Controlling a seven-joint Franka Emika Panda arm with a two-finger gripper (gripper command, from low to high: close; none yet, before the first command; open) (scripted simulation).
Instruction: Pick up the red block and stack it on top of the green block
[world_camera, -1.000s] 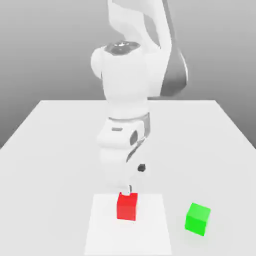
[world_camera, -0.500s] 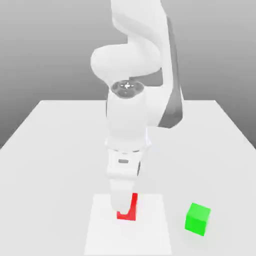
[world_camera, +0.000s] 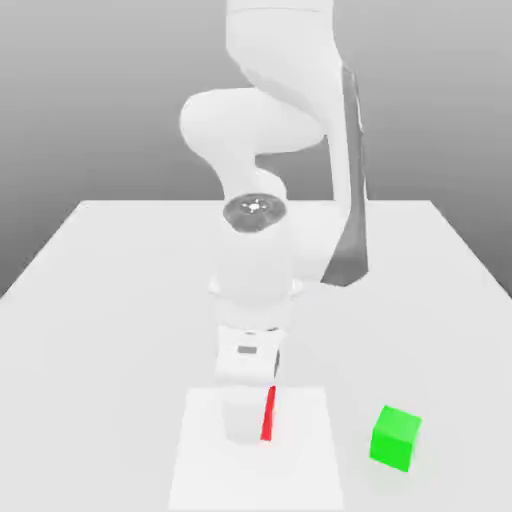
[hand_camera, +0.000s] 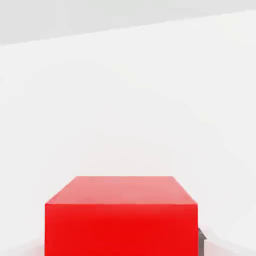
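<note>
Pincer: you see the arm's hand (world_camera: 245, 400) lowered straight down over the red block; its tips sit low at the tabletop, hidden behind the white hand body in the exterior view, so you cannot tell from either picture whether the pincer is spread or pressed together.

Red block (world_camera: 268, 413): it sits directly at the pincer, on the tabletop. In the exterior view you get just a narrow red strip of it past the hand's edge, on the exterior view's right of the hand. In the hand view the red block (hand_camera: 121, 215) lies close under the camera, flat and square to it, top face and one side face showing.

Dark part: at the block's lower corner in the hand view you see a small grey piece (hand_camera: 201, 240) just beside the red face; you cannot tell what it is.

Green block (world_camera: 395, 437): it stands on the tabletop well apart from the pincer, toward the exterior view's right and slightly nearer the camera, turned a little so one corner faces you. Nothing rests on it.

Tabletop (world_camera: 110, 300): plain white, with a brighter white square patch (world_camera: 300, 470) under the pincer and the red block; the green block stands just off that patch.

Arm (world_camera: 270, 130): white, folded high above the pincer.
</note>
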